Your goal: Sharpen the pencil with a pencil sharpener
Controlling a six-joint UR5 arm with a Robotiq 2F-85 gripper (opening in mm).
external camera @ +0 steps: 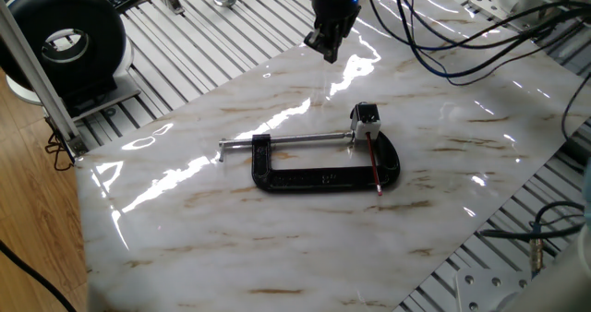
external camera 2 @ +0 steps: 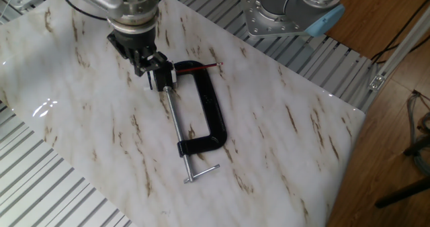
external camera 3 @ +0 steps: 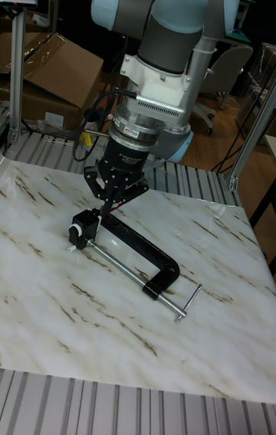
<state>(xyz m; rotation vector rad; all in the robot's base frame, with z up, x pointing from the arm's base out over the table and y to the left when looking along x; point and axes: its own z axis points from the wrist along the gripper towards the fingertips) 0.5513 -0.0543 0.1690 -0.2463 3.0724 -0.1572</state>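
On the left side of the marble table [external camera: 185, 220] lies the silver screw rod [external camera: 286, 140] of a black C-clamp [external camera: 323, 175]. The clamp rests flat in the middle of the table. At the right end of the rod sits the pencil sharpener [external camera: 367, 119], touching the clamp frame. The red pencil [external camera: 374, 166] lies across the right part of the clamp, one end at the sharpener. Above and behind these things hangs the gripper [external camera: 327, 54], well apart from the table surface. It holds nothing; its fingers appear close together, but I cannot tell if they are fully closed.
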